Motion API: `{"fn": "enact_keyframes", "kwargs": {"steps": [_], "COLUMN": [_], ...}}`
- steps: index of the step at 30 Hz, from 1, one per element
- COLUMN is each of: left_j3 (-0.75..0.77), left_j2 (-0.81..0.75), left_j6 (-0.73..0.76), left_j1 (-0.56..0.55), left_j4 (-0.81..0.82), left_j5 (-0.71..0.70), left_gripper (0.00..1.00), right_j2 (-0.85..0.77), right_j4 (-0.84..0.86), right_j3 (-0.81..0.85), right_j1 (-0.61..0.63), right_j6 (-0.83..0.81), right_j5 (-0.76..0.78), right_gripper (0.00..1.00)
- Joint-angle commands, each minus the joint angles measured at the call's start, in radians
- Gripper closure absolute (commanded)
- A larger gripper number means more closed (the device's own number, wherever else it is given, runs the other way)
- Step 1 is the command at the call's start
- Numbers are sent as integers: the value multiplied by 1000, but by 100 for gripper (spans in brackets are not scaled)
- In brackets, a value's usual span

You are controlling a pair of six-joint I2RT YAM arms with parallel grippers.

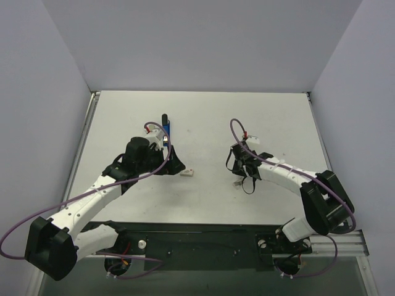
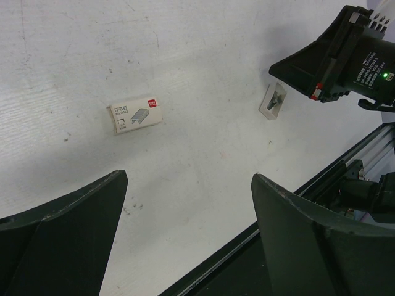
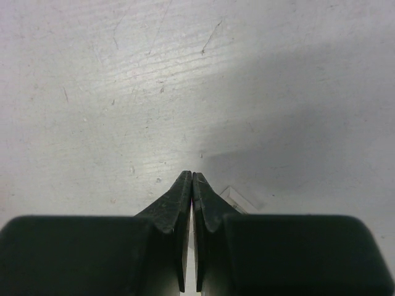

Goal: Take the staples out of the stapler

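On white tabletop (image 1: pixel 203 117) — slim blue hinged stapler (image 1: pixel 166 129) with dark end is laid near left hand (image 2: pixel 188 179), spread wide, nothing gripped; right hand (image 3: pixel 192 177) is pressed closed.

Overhead looks down from behind; close wrist views probably share table and the small pale piece by the right hand.

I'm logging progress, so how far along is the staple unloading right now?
Nothing looks unloaded yet. In hand: nothing; the left claw hangs open and empty, the right claw is shut beside a small pale piece. Remaining: everything, since the stapler lies ungripped beyond the left arm.
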Motion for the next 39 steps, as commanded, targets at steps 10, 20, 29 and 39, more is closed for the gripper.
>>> {"fn": "enact_keyframes", "kwargs": {"steps": [10, 20, 29, 39], "left_j3": [-2, 4, 7, 1], "left_j2": [-21, -11, -4, -8], "left_j6": [-5, -5, -5, -5], "left_j1": [-2, -2, -2, -2], "left_j4": [44, 44, 44, 44], "left_j5": [18, 19, 22, 22], "left_gripper": [7, 7, 7, 7], "right_j2": [-171, -200, -169, -122], "right_j4": [-131, -108, -89, -83], "right_j3": [-3, -78, -87, -87], "right_j1": [-31, -100, -136, -149], "right_j6": [-100, -209, -240, -227], "right_j5": [89, -75, -161, -176], "right_gripper": [76, 73, 73, 75]}}
